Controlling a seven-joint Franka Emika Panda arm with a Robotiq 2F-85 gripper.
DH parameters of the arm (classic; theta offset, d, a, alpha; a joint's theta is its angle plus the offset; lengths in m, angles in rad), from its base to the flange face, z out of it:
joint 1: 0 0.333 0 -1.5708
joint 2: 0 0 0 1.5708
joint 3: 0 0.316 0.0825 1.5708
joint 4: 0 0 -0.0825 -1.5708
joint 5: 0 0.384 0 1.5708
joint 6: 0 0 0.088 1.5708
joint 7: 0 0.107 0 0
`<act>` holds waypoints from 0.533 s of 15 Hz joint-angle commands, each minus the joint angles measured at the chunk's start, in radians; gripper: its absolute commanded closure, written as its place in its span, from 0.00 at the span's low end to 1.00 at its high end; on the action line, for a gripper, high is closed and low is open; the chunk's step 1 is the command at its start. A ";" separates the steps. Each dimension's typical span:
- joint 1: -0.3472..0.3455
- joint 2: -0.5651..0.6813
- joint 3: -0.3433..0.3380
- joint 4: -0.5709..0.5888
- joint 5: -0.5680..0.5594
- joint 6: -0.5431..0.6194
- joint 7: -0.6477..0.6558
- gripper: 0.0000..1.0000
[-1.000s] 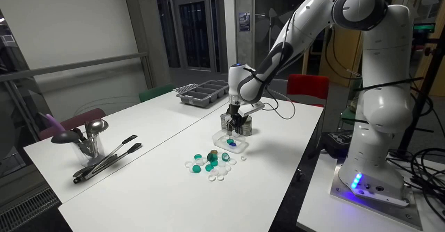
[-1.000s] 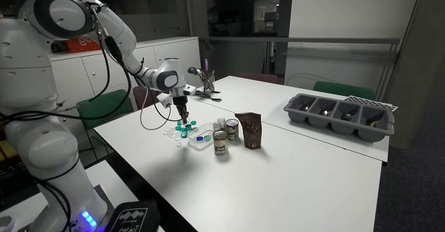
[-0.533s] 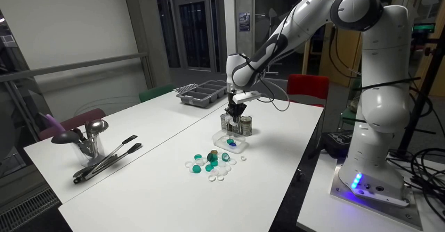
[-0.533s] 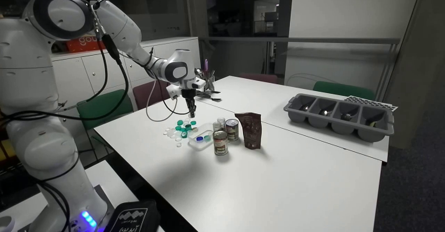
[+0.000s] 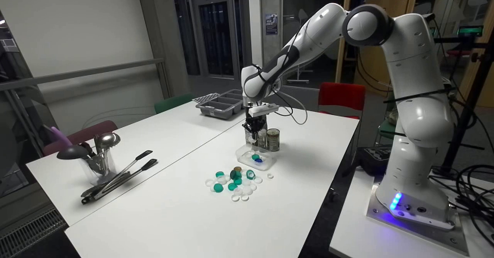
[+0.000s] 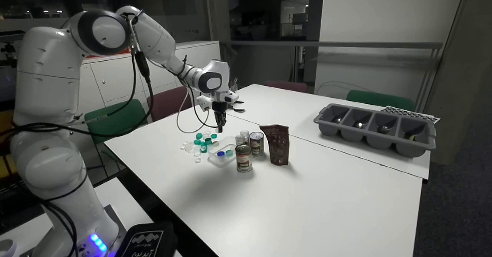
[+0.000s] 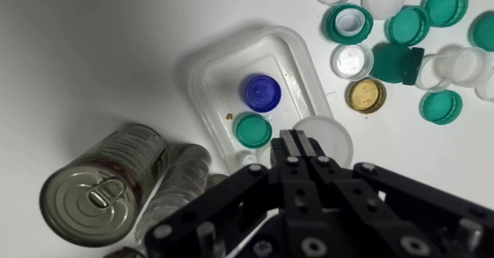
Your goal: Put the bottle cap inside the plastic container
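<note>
My gripper (image 7: 296, 134) is shut on the wall of a translucent white bottle cap (image 7: 332, 140), which sticks out to the right of the fingertips in the wrist view. The held cap (image 5: 251, 139) also shows at the fingertips in an exterior view. The small clear plastic container (image 7: 227, 72) lies below and overlaps the gripper in the wrist view. It shows in both exterior views (image 5: 247, 162) (image 6: 220, 160). Inside it are a blue cap (image 7: 263, 93), a green cap (image 7: 254, 131) and pale caps partly hidden by the gripper. The gripper (image 6: 220, 129) is above the table.
Several loose green, white and gold caps (image 7: 408, 26) lie beside the container. A food can (image 7: 92, 204) and clear jars (image 7: 173, 190) stand close on its other side. A second can (image 6: 256, 143), a brown pouch (image 6: 276, 145) and a grey tray (image 6: 374, 130) stand beyond.
My gripper has risen with the white cap and shifted sideways, rightward in an exterior view, toward the cans and container. It has dropped slightly in the last half second. The table objects have not moved.
</note>
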State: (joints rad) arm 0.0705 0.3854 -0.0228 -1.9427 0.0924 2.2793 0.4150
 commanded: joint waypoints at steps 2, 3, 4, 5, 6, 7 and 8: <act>-0.035 0.162 0.007 0.178 0.036 -0.110 -0.085 1.00; -0.038 0.188 0.006 0.199 0.035 -0.121 -0.093 1.00; -0.043 0.212 0.005 0.219 0.035 -0.134 -0.101 1.00; -0.045 0.232 0.004 0.238 0.034 -0.145 -0.105 1.00; -0.047 0.250 0.003 0.254 0.032 -0.154 -0.108 1.00; -0.047 0.262 0.003 0.264 0.030 -0.156 -0.111 0.74; -0.048 0.271 0.002 0.273 0.029 -0.160 -0.111 0.72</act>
State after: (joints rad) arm 0.0378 0.6228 -0.0240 -1.7327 0.1029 2.1752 0.3389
